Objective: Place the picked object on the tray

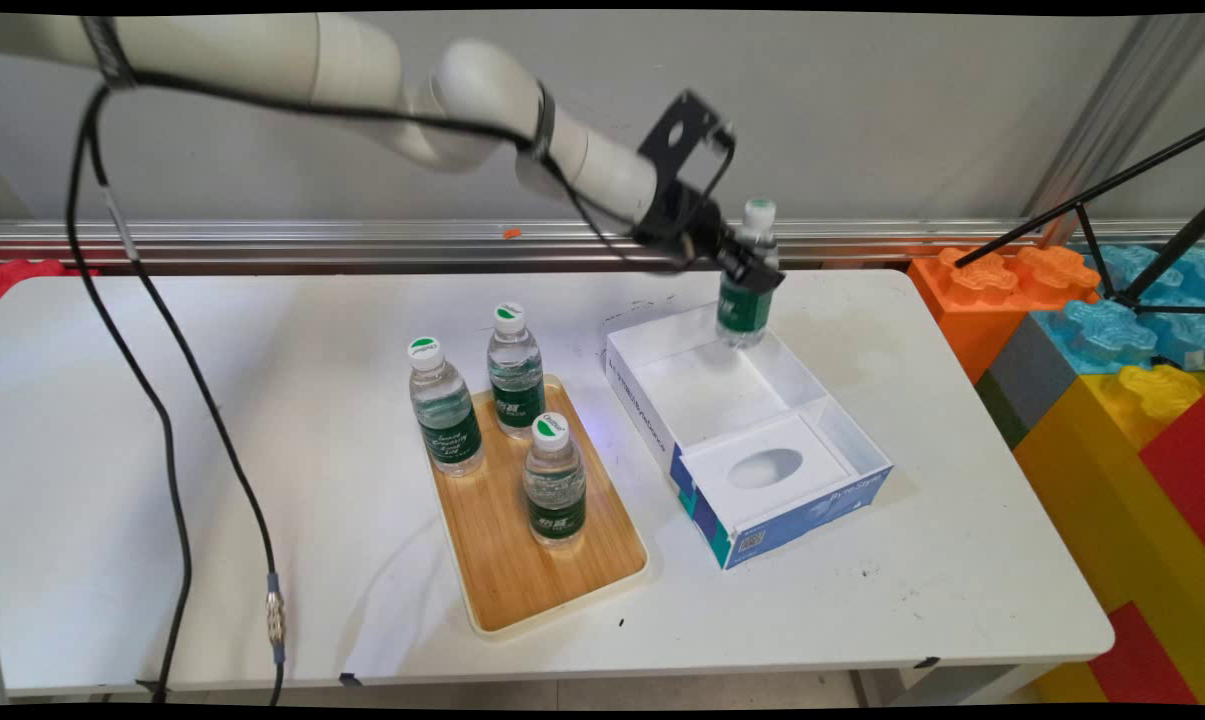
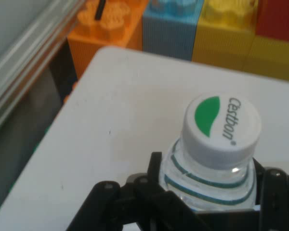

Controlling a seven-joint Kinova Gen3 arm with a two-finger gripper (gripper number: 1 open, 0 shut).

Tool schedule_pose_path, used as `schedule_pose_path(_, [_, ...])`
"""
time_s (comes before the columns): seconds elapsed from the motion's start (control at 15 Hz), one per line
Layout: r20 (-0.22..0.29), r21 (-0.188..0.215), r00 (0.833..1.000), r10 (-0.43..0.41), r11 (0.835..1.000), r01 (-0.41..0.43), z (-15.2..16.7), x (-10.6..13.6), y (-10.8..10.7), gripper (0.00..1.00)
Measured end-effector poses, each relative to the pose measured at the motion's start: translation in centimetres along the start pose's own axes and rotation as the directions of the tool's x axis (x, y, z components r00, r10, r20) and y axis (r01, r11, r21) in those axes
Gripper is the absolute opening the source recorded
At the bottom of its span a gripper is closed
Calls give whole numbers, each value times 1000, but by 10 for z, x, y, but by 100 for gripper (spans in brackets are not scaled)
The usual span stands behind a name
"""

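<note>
A: The hand (image 1: pixel 740 262) is clamped on a water bottle (image 1: pixel 748 290), fingers pressed against its shoulder just under the white cap, and it holds that bottle over the far end of the open box (image 1: pixel 662 420) on the worktop (image 1: pixel 262 560).

B: Is the bottle down in the box, or in the air?

A: Hard to call. Its base sits right at the far wall of the box in the main view, and I can't tell whether it rests on the floor of the box or hangs just above it.

B: What else is out there?

A: Three more bottles stand upright on the wooden tray (image 1: pixel 522 590), left of the box: a left one (image 1: pixel 444 407), a far one (image 1: pixel 515 371) and a near one (image 1: pixel 553 481). So one bottle is at the box, three are on the tray, and the box has no other bottle in it.

B: And inside the box?

A: A white insert with an oval cutout (image 1: pixel 765 468) at the near end, the far section bare.

B: The close-up?

A: From the hand view, the green-and-white cap (image 2: pixel 222 124) is right of the middle. The bottle's body is cut off below, the box doesn't show at all, and the colored blocks (image 2: pixel 221 29) run past the worktop's edge.
</note>
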Motion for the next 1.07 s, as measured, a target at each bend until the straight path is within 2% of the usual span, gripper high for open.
schedule_pose_path(0.27, [-17,0,999,-28,1000,28,-43,49,13,0])
schedule_pose_path(0.53, [-27,1,999,-28,1000,28,-101,89,30,0])
schedule_pose_path(0.8, [-9,8,1000,-11,1000,11,-165,106,41,0])
schedule_pose_path(1.07, [24,3,1000,4,1000,-4,-235,105,47,0])
